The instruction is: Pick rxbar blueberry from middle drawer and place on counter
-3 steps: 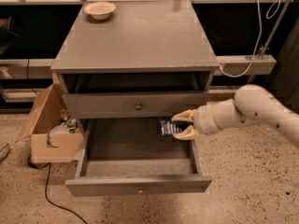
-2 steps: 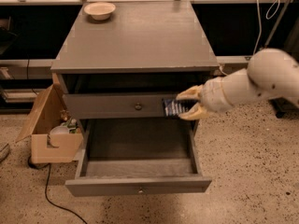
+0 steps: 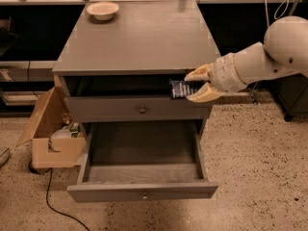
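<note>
The grey bench (image 3: 144, 37) is filling the upper middle of the frame, its wood-grain top lying flat above the drawer cabinet. The robot's white arm (image 3: 269, 52) is reaching in from the right edge, level with the bench's front lip. Below, the middle drawer (image 3: 144, 146) is standing pulled out toward the bottom of the frame, its grey floor showing bare. A closed drawer with a brassy knob (image 3: 142, 110) is sitting just above it. At the left, an open cardboard box (image 3: 45, 129) is resting on the speckled floor beside the cabinet, with a dark cable (image 3: 53, 203) trailing below it. The gripper (image 3: 193, 86) is hanging right of centre, just under the bench's front edge, its two tan fingers pinching the rxbar blueberry (image 3: 179, 88). The dark bar is sticking out leftward in front of the shadowed gap between the bench top and the closed drawer. A cream bowl (image 3: 102, 9) is sitting at the bench's far left corner.
</note>
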Robot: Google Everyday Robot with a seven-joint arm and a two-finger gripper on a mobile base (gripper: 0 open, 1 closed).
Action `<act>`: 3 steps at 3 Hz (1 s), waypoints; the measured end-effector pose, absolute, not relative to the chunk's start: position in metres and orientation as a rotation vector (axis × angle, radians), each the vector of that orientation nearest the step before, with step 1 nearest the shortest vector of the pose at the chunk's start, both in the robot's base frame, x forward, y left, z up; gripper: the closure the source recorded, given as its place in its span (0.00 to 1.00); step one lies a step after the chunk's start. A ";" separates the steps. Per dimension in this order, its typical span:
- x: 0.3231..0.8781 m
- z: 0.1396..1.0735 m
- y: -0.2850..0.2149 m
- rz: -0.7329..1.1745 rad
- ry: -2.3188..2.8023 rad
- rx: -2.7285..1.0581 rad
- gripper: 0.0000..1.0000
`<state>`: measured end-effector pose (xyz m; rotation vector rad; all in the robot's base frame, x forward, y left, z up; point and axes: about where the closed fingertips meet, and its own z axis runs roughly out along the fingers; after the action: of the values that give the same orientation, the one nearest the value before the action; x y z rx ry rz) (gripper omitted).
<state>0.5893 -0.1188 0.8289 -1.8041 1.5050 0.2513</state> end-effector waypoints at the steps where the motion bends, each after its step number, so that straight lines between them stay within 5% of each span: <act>1: 0.614 0.853 -0.117 0.207 1.488 -1.792 1.00; 3: 0.702 0.893 -0.105 0.164 1.570 -1.791 1.00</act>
<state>0.7023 -0.1046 0.8935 -1.7910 1.5699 0.1635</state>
